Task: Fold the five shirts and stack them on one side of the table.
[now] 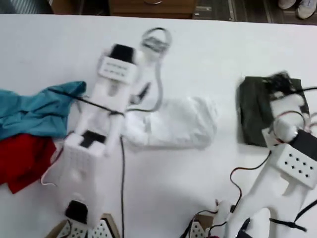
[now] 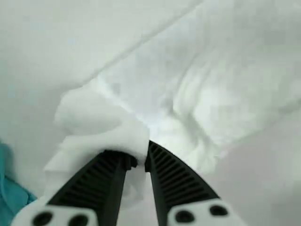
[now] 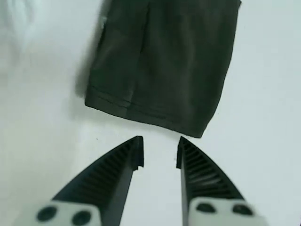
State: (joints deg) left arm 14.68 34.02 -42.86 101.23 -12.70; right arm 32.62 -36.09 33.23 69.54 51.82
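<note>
White shirt (image 2: pixel 197 94) — fold inside left tool (image 2: pixel 139 157)

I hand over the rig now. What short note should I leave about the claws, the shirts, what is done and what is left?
Left claw: shut on a bunched edge of the white shirt, in the middle.
Right claw: open, just short of the dark shirt.
Done: dark shirt lies folded on the right arm's side.
Left to do: fold the white shirt, then the crumpled teal shirt and red shirt on the left arm's side; stack all.
</note>
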